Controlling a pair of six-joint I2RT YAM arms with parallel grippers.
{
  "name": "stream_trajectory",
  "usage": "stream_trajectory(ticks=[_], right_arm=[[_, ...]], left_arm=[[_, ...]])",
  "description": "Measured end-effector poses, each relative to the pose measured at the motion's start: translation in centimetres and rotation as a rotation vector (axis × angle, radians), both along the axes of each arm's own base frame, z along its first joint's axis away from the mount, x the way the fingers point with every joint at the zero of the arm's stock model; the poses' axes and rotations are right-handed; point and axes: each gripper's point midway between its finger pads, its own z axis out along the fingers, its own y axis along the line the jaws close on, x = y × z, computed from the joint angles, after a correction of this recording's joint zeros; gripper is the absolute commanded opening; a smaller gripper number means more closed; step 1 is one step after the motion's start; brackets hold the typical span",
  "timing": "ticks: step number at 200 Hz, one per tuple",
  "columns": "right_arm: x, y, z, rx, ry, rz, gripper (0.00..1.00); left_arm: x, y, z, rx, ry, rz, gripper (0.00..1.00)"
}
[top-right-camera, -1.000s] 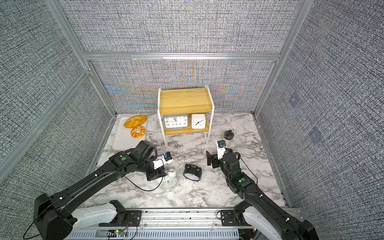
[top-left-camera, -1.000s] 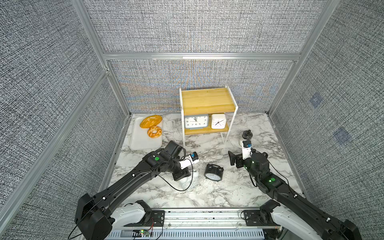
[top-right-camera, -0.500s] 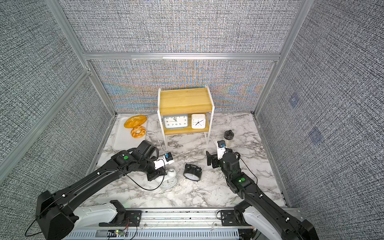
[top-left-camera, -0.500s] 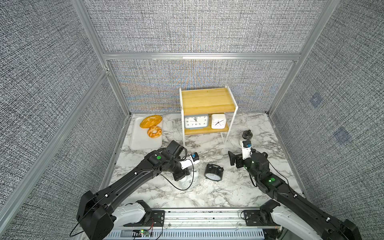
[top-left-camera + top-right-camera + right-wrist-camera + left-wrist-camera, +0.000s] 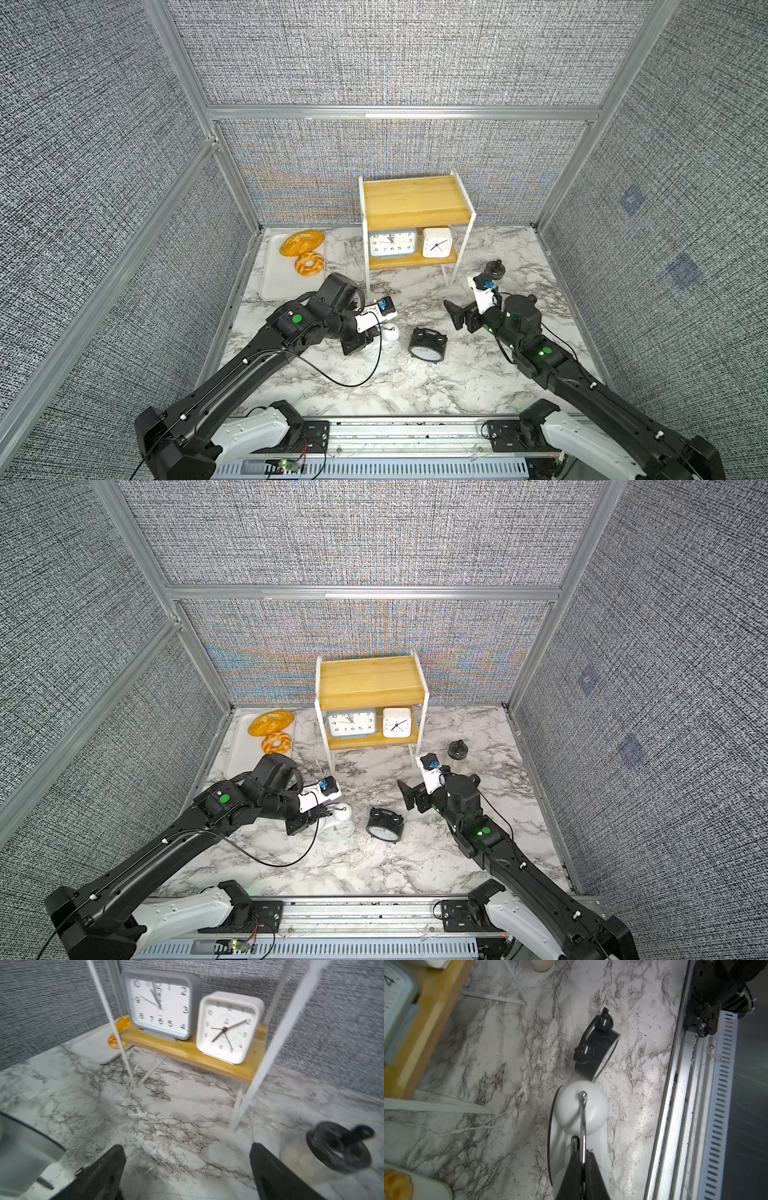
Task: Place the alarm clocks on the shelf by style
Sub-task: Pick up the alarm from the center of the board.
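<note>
Left gripper (image 5: 580,1153) clamped on the thin chrome handle of the white twin-bell clock (image 5: 579,1109) — round white body, two domed bells. It hangs above the marble table (image 5: 488,1053), just beside the black twin-bell clock (image 5: 598,1047), in front of the shelf (image 5: 399,262). Right gripper (image 5: 186,1152) wide open — empty.

Four alarm clocks (image 5: 384,353) (image 5: 428,348) (image 5: 392,243) (image 5: 437,242), one shelf (image 5: 415,199), one tray (image 5: 278,282), two bread pieces (image 5: 302,243) (image 5: 300,266), one jar (image 5: 494,270) and two robot arms (image 5: 291,328) (image 5: 519,324).

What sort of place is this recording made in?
Most likely a lab robot test cell, not a home: grey fabric wall panels in an aluminium frame enclose a marble-patterned tabletop, both arms mount on a rail at its front edge, and the shelf with alarm clocks looks like a staged prop.
</note>
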Motion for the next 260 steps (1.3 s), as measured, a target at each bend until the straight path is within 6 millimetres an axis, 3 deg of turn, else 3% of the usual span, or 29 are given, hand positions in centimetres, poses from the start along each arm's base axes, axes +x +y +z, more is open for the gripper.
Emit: stream_trajectory(ticks=[51, 91, 177, 260], right_arm=[[-3.0, 6.8, 3.2, -0.042, -0.050, 0.483, 0.96], [-6.4, 10.1, 4.5, -0.063, -0.063, 0.758, 0.96], [-8.7, 12.3, 3.8, -0.071, -0.009, 0.924, 0.91], [-8.2, 13.4, 3.3, -0.045, 0.056, 0.900, 0.82]], left_arm=[[0.3, -0.6, 3.5, 0.007, -0.051, -0.077, 0.00], [0.9, -1.2, 4.8, 0.044, -0.037, -0.117, 0.00], [1.0, -2.3, 5.9, 0.046, -0.010, -0.170, 0.00], [0.9, -2.6, 6.0, 0.031, -0.010, -0.186, 0.00]])
